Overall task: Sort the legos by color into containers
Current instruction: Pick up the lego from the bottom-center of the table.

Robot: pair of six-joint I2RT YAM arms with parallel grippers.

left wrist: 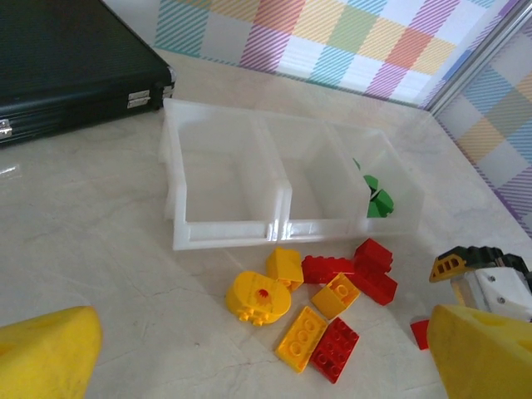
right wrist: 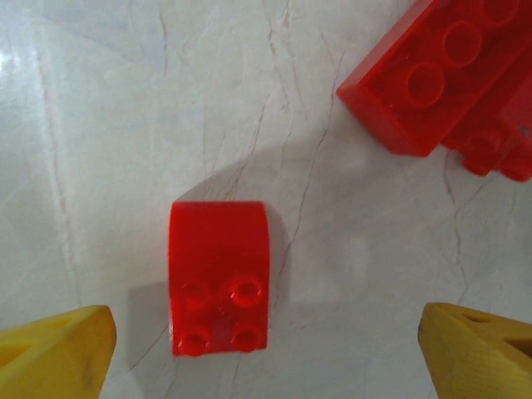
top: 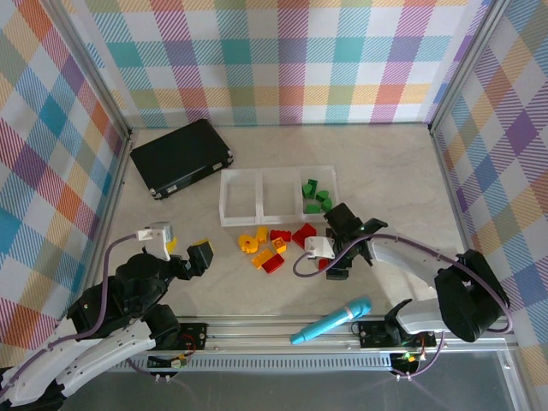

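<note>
**Poised for the pick**

The right gripper hung spread wide and empty above a red curved brick lying on the table, off-centre between the fingertips. I judged it should shift to centre the brick, then drop straight and pinch its flat sides, avoiding the bigger red brick nearby. The left gripper also stood open, holding nothing. The top view added the containers: green bricks in the compartment nearest the right edge.
</note>
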